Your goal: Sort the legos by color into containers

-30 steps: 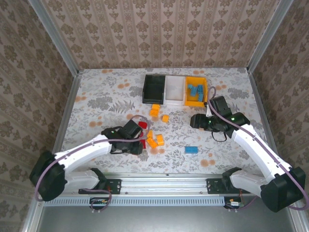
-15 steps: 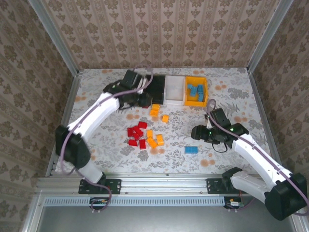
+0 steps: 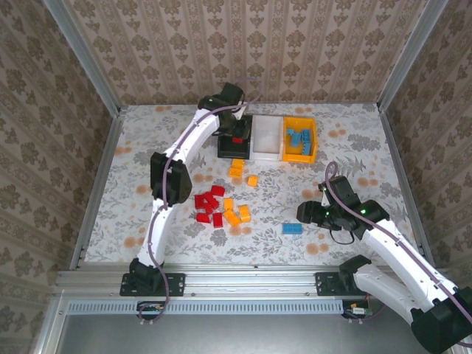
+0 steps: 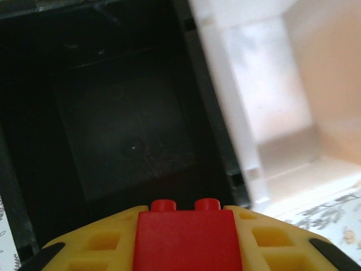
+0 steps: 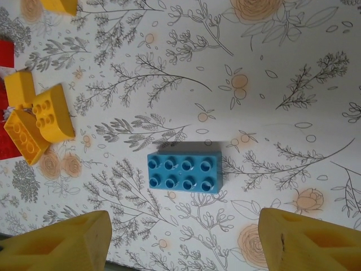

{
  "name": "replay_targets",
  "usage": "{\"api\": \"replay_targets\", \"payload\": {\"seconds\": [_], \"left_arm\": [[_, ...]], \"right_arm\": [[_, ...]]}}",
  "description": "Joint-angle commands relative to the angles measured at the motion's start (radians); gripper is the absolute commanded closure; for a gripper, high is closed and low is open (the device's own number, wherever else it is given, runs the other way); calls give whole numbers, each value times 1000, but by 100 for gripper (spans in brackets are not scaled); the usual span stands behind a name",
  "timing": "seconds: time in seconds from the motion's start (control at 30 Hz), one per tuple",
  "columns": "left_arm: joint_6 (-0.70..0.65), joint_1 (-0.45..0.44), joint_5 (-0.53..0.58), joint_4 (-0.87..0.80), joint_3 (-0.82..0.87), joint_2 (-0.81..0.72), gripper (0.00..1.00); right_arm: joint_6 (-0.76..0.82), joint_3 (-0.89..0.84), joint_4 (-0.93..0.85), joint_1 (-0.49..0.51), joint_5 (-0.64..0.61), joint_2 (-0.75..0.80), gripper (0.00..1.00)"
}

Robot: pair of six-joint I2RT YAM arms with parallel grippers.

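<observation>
Two arms work at opposite ends of the table point(image 3: 147, 169). The left arm point(image 3: 188, 144) is stretched almost straight from its base at the near edge to the far side, wrist turned down, so that the left gripper point(image 3: 236, 135) hangs over the black tray point(image 3: 226, 147), the leftmost of three joined trays. Its jaws are clamped on a red brick point(image 4: 183, 240), which sits between the yellow fingers point(image 4: 84, 248). Two studs show on the brick's far edge, facing the dark tray floor. The white tray point(image 3: 267, 136) is in the middle. The yellow tray point(image 3: 301, 155) on the right holds several blue bricks point(image 3: 298, 136).

The right arm point(image 3: 383, 236) is bent at the elbow, its forearm reaching leftward, with the right gripper point(image 3: 305, 213) low over the table near a lone blue brick point(image 5: 185, 172). Its jaws stand apart and hold nothing. The brick lies flat, studs up in two rows of four, with its long axis running left to right in the overhead view and spanning part of the gap between the fingers in the wrist view.

Loose red bricks point(image 3: 209, 206) and orange bricks point(image 3: 236, 214) lie clustered at mid-table.
</observation>
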State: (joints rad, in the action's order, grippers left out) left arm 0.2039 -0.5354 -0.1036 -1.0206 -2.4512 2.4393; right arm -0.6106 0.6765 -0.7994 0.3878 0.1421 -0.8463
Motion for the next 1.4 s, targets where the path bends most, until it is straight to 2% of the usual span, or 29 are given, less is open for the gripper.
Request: {"api": "replay_targets", "payload": {"seconds": [0.0,0.07,0.2,0.4,0.5,0.6,0.7,0.87,0.97,1.17,1.37], "left_arm": [[-28,26,18,-55,-46,13,65],[-22,35,1,-52,-48,26,61],[-16,40,-13,-41,-49,27,43],[-14,39,-18,-39,-36,-34,39],[-14,33,-12,-40,44,-129,39],[-13,11,17,3,256,-301,38],[17,-18,40,66,541,-514,38],[155,-92,49,152,1026,-832,38],[266,-166,52,214,1247,-946,38],[464,-292,78,322,1507,-1016,39],[526,-341,84,378,1564,-973,41]], "right_arm": [[-18,-9,-38,8,-17,16,29],[-19,-7,-39,7,-19,9,29],[-21,-6,-31,7,-18,-4,29],[-28,4,-19,9,-13,-17,29],[-23,10,-12,8,-12,-29,29],[-17,20,0,10,-2,-53,29],[-8,33,11,17,7,-80,29],[4,47,30,37,8,-124,29],[-1,47,48,54,10,-141,29],[-20,36,71,97,0,-163,29],[-32,10,72,115,-13,-143,29]]}}
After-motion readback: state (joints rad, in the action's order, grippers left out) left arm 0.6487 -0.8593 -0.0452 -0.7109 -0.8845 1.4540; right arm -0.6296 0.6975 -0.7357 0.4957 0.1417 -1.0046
